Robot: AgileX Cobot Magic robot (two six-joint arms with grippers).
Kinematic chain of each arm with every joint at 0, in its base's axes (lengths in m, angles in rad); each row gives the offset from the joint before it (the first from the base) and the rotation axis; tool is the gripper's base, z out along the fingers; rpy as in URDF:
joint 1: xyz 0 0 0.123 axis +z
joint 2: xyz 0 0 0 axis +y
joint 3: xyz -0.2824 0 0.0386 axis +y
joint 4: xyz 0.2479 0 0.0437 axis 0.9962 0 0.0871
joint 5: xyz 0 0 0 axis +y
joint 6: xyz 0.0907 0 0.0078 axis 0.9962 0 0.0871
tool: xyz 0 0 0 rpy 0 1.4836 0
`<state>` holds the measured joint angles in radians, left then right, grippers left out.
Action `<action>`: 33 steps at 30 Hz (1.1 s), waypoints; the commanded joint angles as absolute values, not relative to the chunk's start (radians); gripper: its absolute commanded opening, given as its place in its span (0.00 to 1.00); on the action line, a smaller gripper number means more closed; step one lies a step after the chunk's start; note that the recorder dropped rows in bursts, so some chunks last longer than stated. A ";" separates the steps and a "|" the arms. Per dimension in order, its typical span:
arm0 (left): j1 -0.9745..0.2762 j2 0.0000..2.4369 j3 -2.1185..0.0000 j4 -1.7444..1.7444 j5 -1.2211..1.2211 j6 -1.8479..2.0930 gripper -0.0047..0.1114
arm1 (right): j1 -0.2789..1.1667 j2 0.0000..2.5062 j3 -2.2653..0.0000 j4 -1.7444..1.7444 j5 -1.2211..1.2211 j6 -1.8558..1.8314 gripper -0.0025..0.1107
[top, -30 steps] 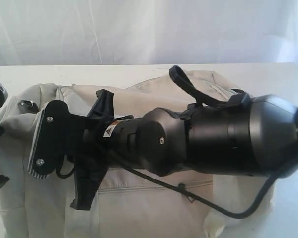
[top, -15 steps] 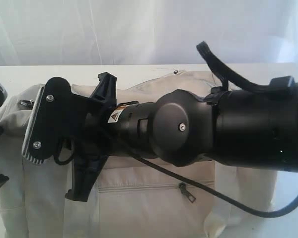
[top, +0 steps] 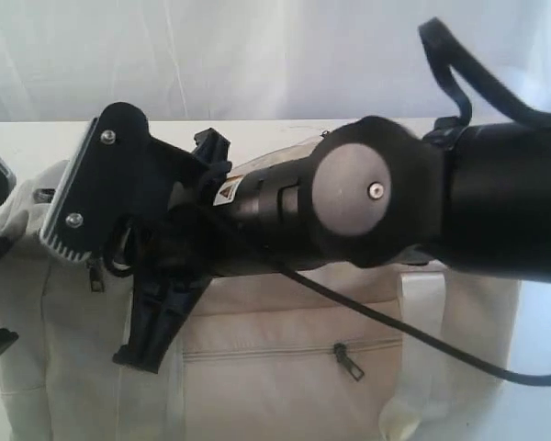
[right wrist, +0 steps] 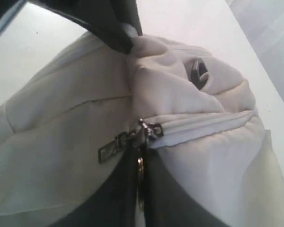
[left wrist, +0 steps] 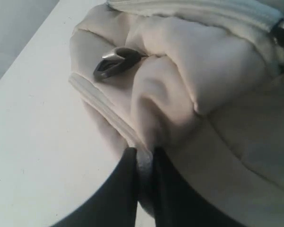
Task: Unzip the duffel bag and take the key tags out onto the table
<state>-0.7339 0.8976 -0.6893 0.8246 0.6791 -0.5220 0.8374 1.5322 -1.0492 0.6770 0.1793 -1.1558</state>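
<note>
The duffel bag (top: 285, 322) sits slumped on the white table (top: 37, 138); it is soft cream-beige cloth with a matt weave, puffed and creased at its end like a pillow. A white webbing strap (top: 424, 312) runs down its front face; a pocket zipper crosses that face, and a small dark pull (top: 351, 365) hangs from it. The right arm (top: 376, 211), all smooth black shell and rounded joints with a cable looping beneath, reaches across in front of the bag toward its left end.

The left gripper (left wrist: 141, 158) has its two dark fingers clamped together on a fold of the bag's fabric at the end; the cloth bunches into a ridge rising out of the pinch. Just beyond, a dull grey metal fitting (left wrist: 114, 61), curved and shiny at the edges, lies in a hollow of the cloth; a pale stitched zipper tape (left wrist: 102, 106) runs along the bag's edge beside the bare tabletop.

The right gripper (right wrist: 140, 158) is closed too; its fingers meet directly under the zipper slider (right wrist: 149, 130), which sits at one end of a white zipper line that looks closed. A glint of the metal zipper pull (right wrist: 140, 166) is nipped between the fingers. A flat rectangular tab (right wrist: 111, 147) sticks out to one side of the slider and lies on the cloth, free of the fingers. Both grippers work the same end of the bag, near each other, with a puffed fold of fabric between the pinch and the slider.
</note>
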 commanded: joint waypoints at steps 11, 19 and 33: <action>-0.733 0.884 -0.687 0.840 0.689 -0.519 0.04 | 0.753 1.503 -1.059 0.632 0.406 -1.068 0.02; -0.733 0.884 -0.687 0.840 0.689 -0.519 0.04 | 0.753 1.609 -1.059 0.632 0.437 -1.068 0.02; -0.733 0.884 -0.687 0.840 0.689 -0.519 0.04 | 0.753 1.638 -1.059 0.630 0.473 -1.068 0.21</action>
